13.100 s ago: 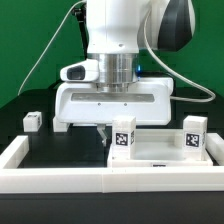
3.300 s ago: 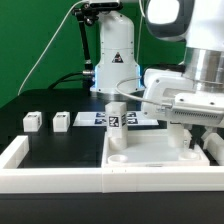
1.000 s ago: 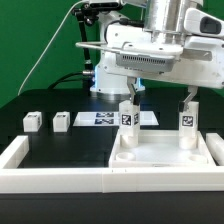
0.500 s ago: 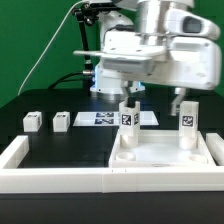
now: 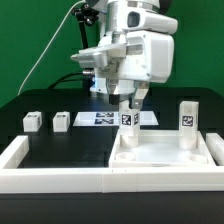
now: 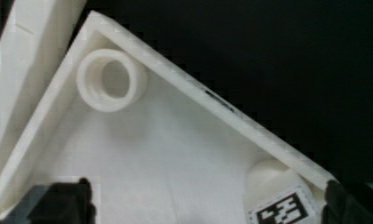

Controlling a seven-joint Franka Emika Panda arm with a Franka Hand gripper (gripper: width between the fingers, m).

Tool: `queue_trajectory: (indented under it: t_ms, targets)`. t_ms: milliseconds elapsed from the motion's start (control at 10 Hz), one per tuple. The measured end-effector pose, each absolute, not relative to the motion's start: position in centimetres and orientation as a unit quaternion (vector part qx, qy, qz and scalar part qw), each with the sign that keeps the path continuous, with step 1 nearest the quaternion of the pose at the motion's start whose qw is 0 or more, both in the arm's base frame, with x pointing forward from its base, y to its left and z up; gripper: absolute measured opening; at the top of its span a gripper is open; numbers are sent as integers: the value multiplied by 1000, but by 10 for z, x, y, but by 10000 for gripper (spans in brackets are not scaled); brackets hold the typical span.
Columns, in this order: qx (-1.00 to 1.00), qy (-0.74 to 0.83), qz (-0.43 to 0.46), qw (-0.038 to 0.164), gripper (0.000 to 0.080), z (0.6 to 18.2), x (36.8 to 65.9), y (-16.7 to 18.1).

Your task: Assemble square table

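The square table's white top (image 5: pixel 162 150) lies flat inside the front corner of the border wall, in front of the arm. Two white tagged legs stand upright on its back corners, one (image 5: pixel 125 126) on the exterior view's left and one (image 5: pixel 188 120) on its right. Two more small legs (image 5: pixel 32 121) (image 5: pixel 61 121) lie loose on the black table further to that view's left. My gripper (image 5: pixel 126 100) hangs open just above the left standing leg. In the wrist view the top (image 6: pixel 165 150) shows an empty round corner socket (image 6: pixel 108 78), and the tagged leg (image 6: pixel 286 200) sits between my dark fingertips (image 6: pixel 58 200), untouched.
The marker board (image 5: pixel 100 118) lies flat behind the table top. A long low white border wall (image 5: pixel 60 181) runs along the front and up the exterior view's left side (image 5: pixel 14 152). The arm's base (image 5: pixel 100 85) stands behind, with a cable hanging on the left.
The arm has swung toward the exterior view's left, from over the right standing leg to above the left one. The jaws have opened, and both legs remain standing.
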State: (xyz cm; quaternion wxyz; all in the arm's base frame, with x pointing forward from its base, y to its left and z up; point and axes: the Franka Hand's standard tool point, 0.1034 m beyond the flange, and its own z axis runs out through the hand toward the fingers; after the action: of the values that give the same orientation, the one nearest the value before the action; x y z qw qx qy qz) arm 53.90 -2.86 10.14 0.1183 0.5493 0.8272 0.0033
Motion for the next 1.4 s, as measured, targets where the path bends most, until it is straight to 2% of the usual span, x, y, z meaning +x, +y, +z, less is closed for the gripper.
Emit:
queue_trajectory:
  t_ms: [200,300,1100,1200,1400]
  targets:
    - [611,782,2,120,649,110,533,-72]
    - [643,757,6,119,649,110,532,-80]
    - [817,565,54,105,649,109,532,-73]
    - [852,507,78,103,649,107,521,-78]
    - [904,410,86,85,649,104,512,-81]
